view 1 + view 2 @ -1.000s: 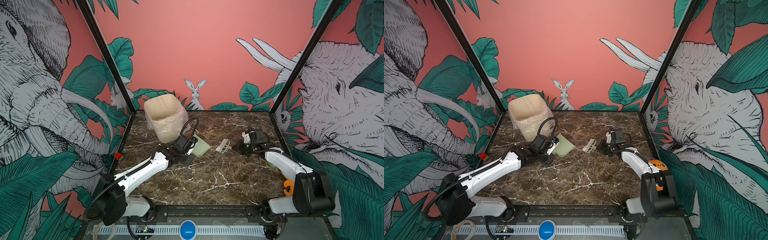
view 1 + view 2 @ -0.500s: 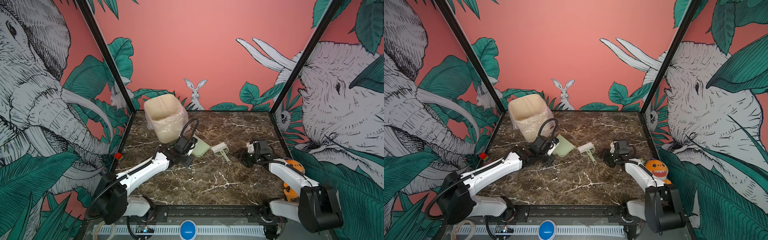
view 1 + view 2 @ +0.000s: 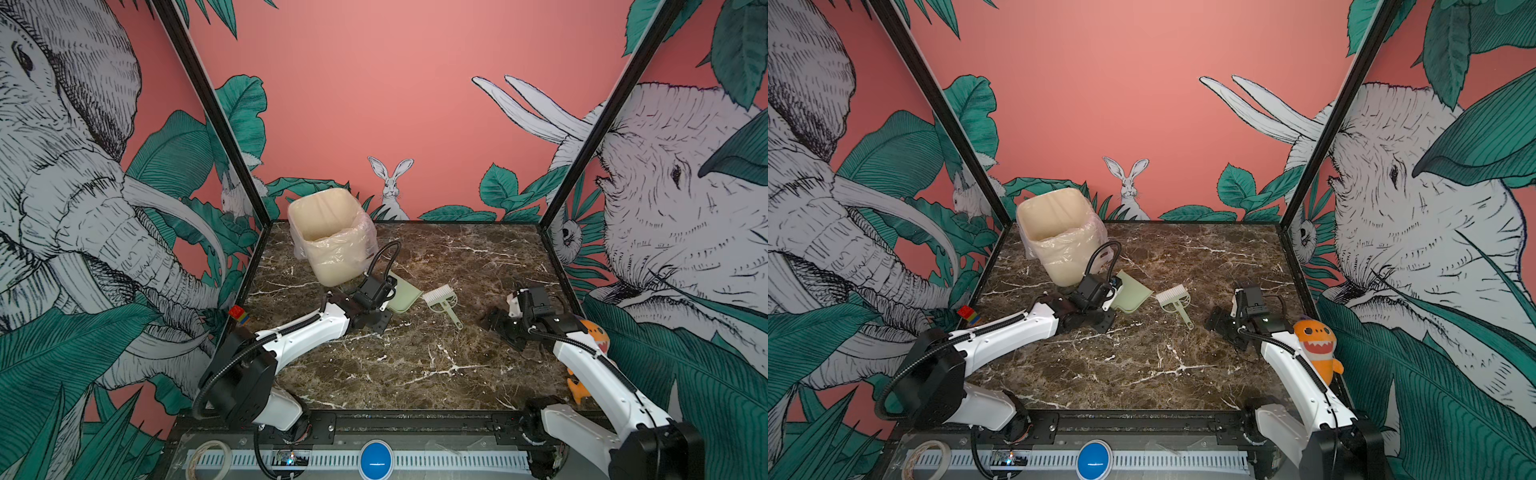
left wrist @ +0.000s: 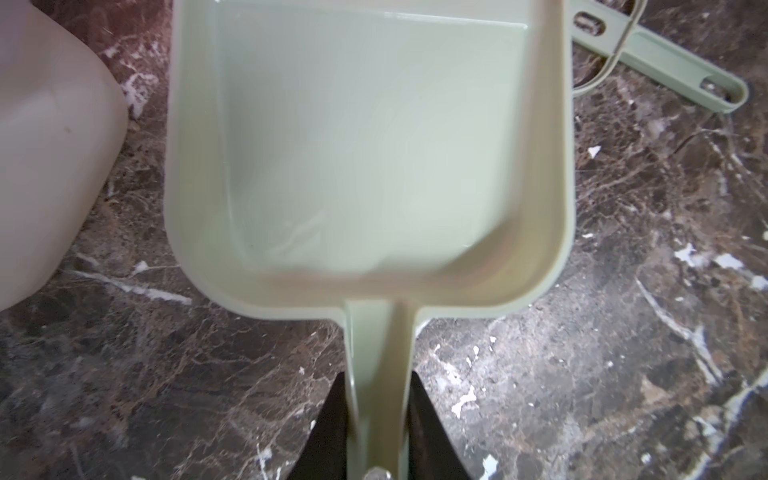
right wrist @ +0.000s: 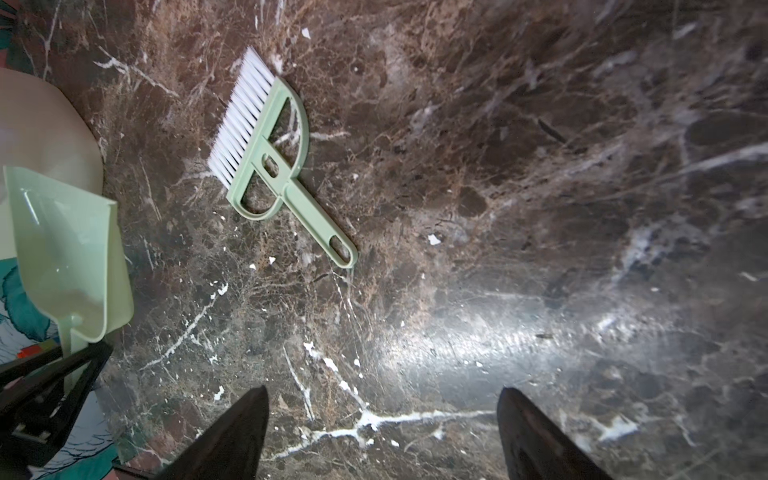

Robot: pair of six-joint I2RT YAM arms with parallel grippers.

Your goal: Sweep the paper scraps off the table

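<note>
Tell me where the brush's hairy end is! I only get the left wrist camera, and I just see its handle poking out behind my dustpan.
Observer: The brush lies flat on the table, just right of the dustpan. Its white bristles point toward the back left.
Operator: Is the other arm holding it?
Observer: No. The right gripper is open and empty, off to the brush's right, not touching it.
Operator: And the big pale thing beside my dustpan?
Observer: That's a cream bin lined with a clear bag, open at the top, at the back left of the table.
</note>
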